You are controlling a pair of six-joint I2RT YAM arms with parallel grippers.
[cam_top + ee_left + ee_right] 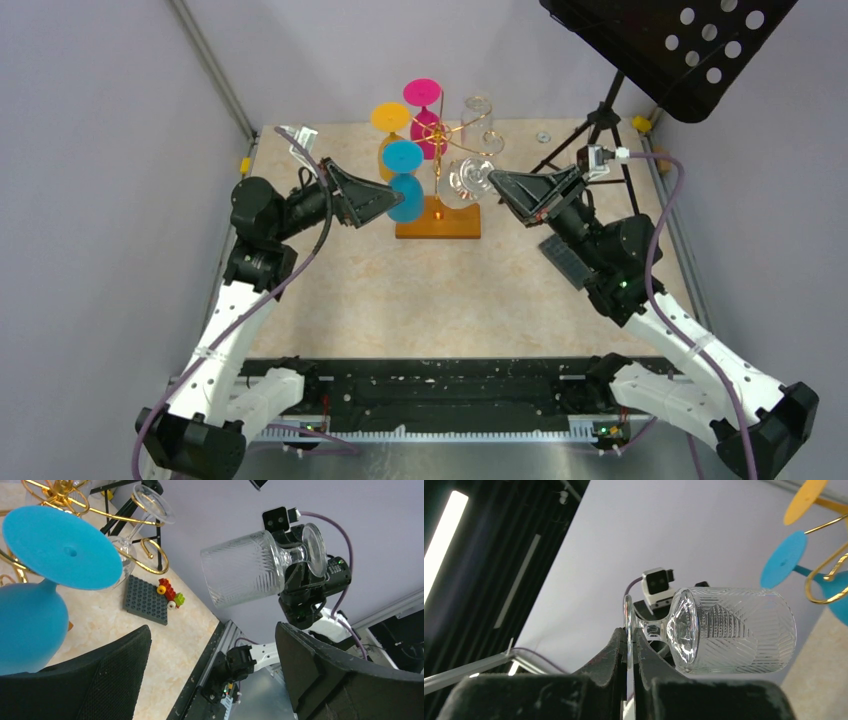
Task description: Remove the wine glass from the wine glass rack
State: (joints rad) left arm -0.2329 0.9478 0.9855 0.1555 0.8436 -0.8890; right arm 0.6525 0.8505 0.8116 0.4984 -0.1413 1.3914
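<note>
Right end effector pinches the wine glass by its foot, seemingly clear of the wine glass rack; next, pass it to the left end effector.

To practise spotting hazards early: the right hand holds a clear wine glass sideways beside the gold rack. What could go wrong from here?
The right hand pinches only the thin foot of the wine glass; with the bowl jutting out sideways, it might twist or slip. The bowl is close to the wine glass rack and the blue glass, so a careless swing could knock them.
</note>
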